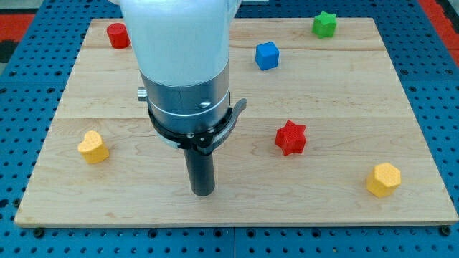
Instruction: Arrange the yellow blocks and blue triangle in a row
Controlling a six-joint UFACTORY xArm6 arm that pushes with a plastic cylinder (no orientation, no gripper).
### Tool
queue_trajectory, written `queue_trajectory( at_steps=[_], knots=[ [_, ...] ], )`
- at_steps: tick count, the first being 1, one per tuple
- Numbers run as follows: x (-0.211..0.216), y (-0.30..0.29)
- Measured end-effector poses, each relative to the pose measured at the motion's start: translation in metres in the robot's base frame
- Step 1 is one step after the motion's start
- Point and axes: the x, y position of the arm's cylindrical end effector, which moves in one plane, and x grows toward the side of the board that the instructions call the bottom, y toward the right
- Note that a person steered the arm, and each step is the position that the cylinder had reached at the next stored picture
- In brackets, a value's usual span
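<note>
A yellow block [93, 147], rounded like a heart, lies at the view's left on the wooden board. A yellow hexagon block [383, 179] lies at the bottom right. No blue triangle shows; the arm's body hides the board's middle. My tip [203, 192] rests on the board near the bottom centre, between the two yellow blocks, well apart from both and closer to the left one.
A blue cube [267, 55] lies at the top centre-right. A red star [290, 137] lies right of my tip. A green star [324, 24] is at the top right, a red block [117, 35] at the top left. The board's front edge [237, 222] runs just below my tip.
</note>
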Motion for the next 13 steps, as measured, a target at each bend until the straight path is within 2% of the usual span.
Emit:
queue_trajectory(
  at_steps=[1, 2, 3, 4, 5, 6, 9, 10, 11, 12, 13],
  knots=[
    [-0.003, 0.021],
    [0.001, 0.131],
    [0.036, 0.205],
    [0.047, 0.220],
    [0.046, 0.292],
    [0.027, 0.277],
    [-0.068, 0.197],
    [-0.071, 0.235],
    [-0.086, 0.194],
    [-0.094, 0.110],
    [-0.091, 0.129]
  ],
)
